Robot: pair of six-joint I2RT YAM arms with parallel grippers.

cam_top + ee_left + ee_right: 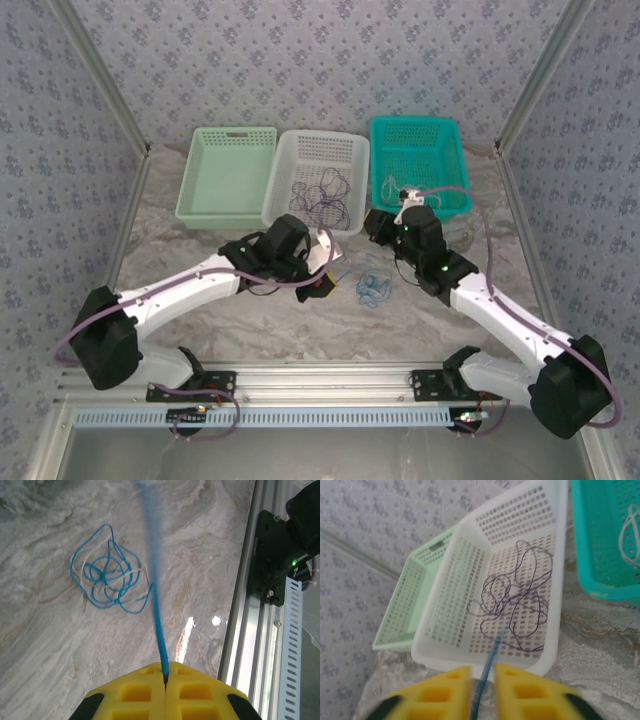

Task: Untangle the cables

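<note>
A blue cable (156,600) runs taut up out of my left gripper (165,677), whose yellow jaws are shut on it. Below it on the marble table lies a loose tangle of blue and whitish cables (107,577), which the top view shows between the two arms (374,290). In the right wrist view the same blue strand (492,652) passes through the gap of my right gripper (483,680), whose jaws stand apart around it. A dark purple cable (520,590) lies looped in the white basket (445,605).
Three baskets stand in a row at the back: a pale green one (228,175), the white one (288,170) and a teal one (448,150) with a whitish cable (408,192) inside. An aluminium rail (260,630) borders the table's near edge.
</note>
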